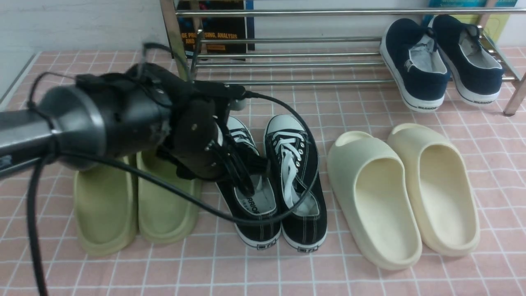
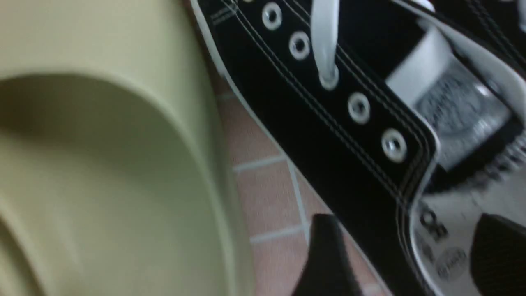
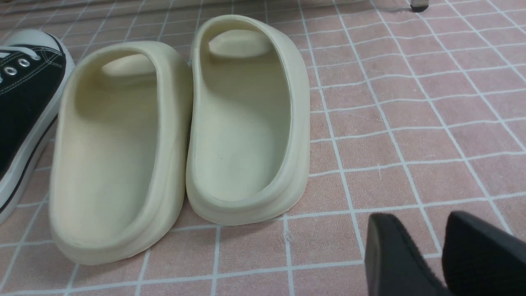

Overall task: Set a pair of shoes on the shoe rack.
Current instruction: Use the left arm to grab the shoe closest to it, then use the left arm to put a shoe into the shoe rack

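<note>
At the middle of the pink tiled floor (image 1: 370, 279) the pair of black sneakers (image 1: 306, 228) stood side by side and touching, toes toward 12 o'clock, where the shoe rack (image 1: 287, 64) ran across the back; neither sneaker was on it. Olive slides (image 1: 107, 205) lay just beside the pair at 9 o'clock and cream slides (image 1: 411, 193) near it at 3 o'clock, while navy slip-ons (image 1: 415, 70) sat on the rack's bars at about 1 o'clock. The left arm reached in from 9 o'clock, over the olive slides, and the left gripper (image 1: 246, 187) was down at the mouth of the left-hand sneaker (image 1: 257, 205), with the other sneaker (image 1: 302, 164) just at its 3 o'clock. In the left wrist view the jaws stood wide apart and straddled that sneaker's side wall: one finger (image 2: 328, 259) was outside it above the floor, the other finger (image 2: 497, 255) inside above the printed insole, and the wall was not clamped. The right gripper (image 3: 441, 255) hung over bare floor with its jaws a little apart and nothing between them; the cream slides lay between it and the sneakers, well apart from it.
</note>
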